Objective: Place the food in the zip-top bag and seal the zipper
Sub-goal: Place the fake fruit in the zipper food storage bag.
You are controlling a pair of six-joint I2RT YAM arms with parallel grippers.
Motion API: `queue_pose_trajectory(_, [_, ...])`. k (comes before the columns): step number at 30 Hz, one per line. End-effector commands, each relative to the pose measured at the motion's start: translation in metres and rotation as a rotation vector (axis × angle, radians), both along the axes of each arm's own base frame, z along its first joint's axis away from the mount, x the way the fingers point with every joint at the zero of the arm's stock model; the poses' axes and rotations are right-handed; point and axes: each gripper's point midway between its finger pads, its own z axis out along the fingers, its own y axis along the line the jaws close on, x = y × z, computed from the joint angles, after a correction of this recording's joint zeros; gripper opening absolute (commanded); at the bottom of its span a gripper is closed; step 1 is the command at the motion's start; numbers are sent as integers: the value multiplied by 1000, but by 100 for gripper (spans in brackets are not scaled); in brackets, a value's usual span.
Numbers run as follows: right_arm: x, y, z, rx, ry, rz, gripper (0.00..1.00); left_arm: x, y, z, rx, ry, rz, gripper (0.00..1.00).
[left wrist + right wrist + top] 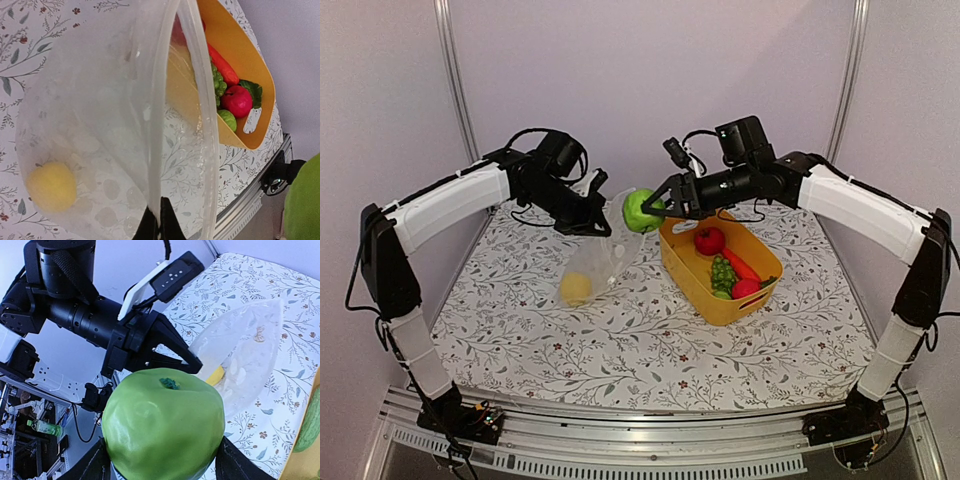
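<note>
Fig.: R fingers (91, 466) are gripping green apple (164, 425) just beside bag (100, 100) mouth; L fingers (169, 226) are pinching bag rim, lifting it. Lemon (51, 186) is lying inside bag. Tip: centre apple over mouth before releasing.

We see a table under a white cloth printed with leafy sprigs (620, 350), where a yellow plastic tub (705, 295) sits right of centre and the sagging bottom of a clear dotted zip-top plastic bag (600, 255) rests just left of it.
</note>
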Motion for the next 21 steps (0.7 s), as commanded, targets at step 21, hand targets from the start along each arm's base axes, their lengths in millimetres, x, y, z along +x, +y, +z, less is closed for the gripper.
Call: queue_pose_trajectory(21, [50,42,-96,-101,205,-120,50,-7,-3,0,-19,25,-6,0])
